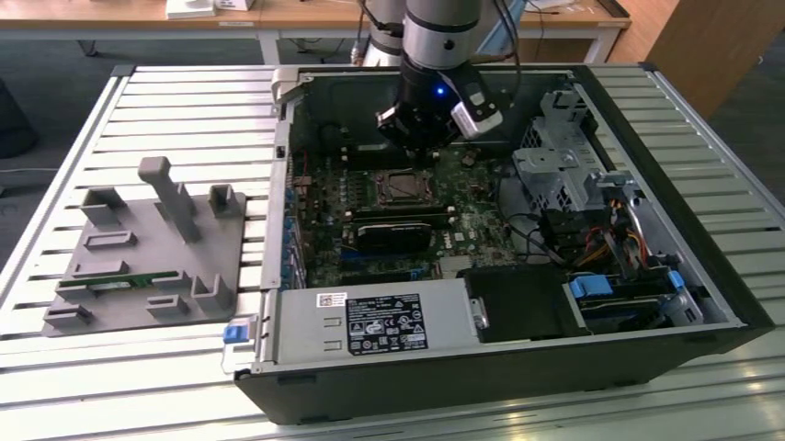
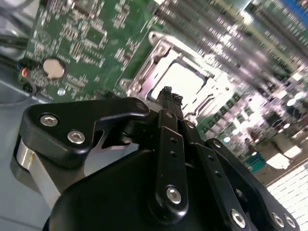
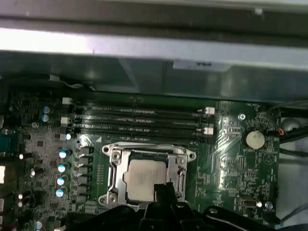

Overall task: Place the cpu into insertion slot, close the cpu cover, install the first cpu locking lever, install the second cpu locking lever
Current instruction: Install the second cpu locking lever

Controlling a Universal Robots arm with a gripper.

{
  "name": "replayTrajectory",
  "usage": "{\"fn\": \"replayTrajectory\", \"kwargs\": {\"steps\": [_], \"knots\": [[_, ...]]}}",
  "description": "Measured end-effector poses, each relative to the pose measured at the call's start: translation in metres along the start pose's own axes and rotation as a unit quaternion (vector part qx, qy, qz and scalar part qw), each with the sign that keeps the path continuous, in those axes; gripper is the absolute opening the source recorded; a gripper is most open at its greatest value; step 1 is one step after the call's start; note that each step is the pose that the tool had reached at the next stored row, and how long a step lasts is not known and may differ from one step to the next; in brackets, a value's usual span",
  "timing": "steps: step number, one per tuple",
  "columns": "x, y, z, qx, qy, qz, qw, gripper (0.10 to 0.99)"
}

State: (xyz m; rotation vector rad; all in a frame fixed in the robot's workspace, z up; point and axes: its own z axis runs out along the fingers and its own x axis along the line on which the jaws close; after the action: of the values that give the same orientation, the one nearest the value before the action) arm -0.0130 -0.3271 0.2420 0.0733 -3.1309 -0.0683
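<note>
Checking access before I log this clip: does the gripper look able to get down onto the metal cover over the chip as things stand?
Probably yes. The gripper hangs just above the cover, which frames the chip in the socket, and nothing lies between them. The case is open on top.

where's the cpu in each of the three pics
Exterior view: the cpu sits in the socket on the green board, just below the hand.
First wrist view: pale square inside the cpu cover, just above the hand.
Second wrist view: bright patch beyond the hand.
Shared landmark: the round coin battery in both wrist views.
</note>
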Motion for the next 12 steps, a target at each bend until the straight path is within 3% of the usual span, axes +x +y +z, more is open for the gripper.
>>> {"fn": "replayTrajectory", "kwargs": {"steps": [3,4,5,9,10,12], "knots": [[0.0004,-0.0086,-0.0003,-0.0003,0.0,0.0,1.0,0.106],[0.0005,-0.0102,-0.0004,-0.0032,-0.0002,0.0,1.0,0.106],[0.0005,-0.0111,-0.0004,-0.0092,-0.0004,0.0,1.0,0.106],[0.0006,-0.0129,-0.0005,-0.0437,-0.002,0.0,0.999,0.106],[0.0007,-0.0143,-0.0005,-0.0467,-0.0022,0.0,0.9989,0.106],[0.0009,-0.0192,-0.0008,-0.048,-0.0022,-0.001,0.9988,0.106]]}}
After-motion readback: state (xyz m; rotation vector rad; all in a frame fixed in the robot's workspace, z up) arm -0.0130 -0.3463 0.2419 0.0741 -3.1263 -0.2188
